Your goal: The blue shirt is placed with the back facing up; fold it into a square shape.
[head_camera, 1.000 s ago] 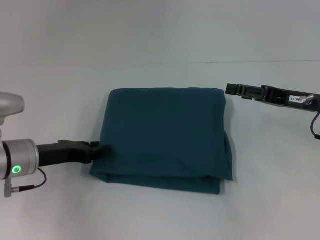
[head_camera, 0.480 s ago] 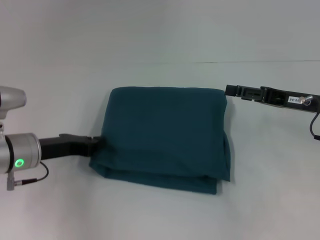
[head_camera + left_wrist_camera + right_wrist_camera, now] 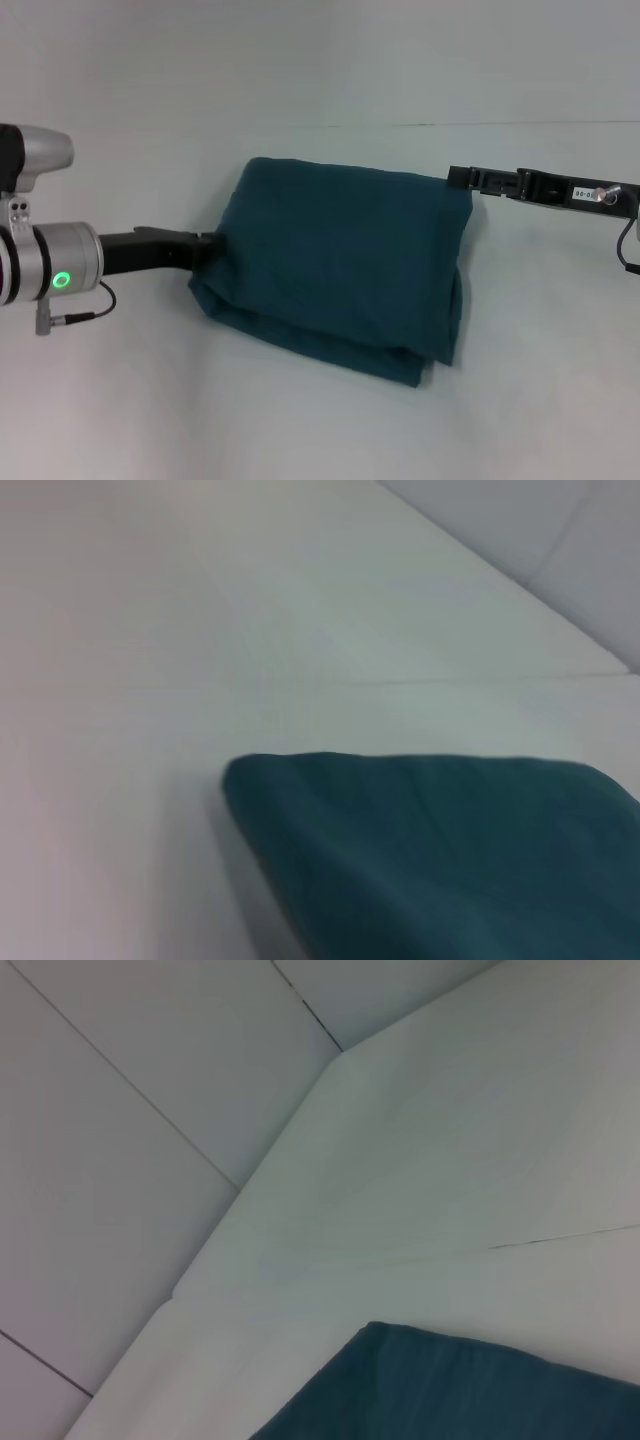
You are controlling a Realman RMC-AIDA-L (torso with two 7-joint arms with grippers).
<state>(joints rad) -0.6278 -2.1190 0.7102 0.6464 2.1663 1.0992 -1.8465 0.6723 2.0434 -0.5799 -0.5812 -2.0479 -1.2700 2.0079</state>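
Fingers of my left gripper (image 3: pixel 208 250) clamp the folded blue shirt (image 3: pixel 340 265), lifting it off the surface (image 3: pixel 120 400).

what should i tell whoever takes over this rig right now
Left tool: at the shirt's left edge, tip buried in the cloth, apparently gripping it.
Right tool: at the shirt's far right corner, hovering open above it.
Shirt: on the table, folded into a thick, roughly square bundle, plain side up, left side lifted and skewed.
Done: the folds.
Left: set it down flat, square the edges, release, withdraw both arms.
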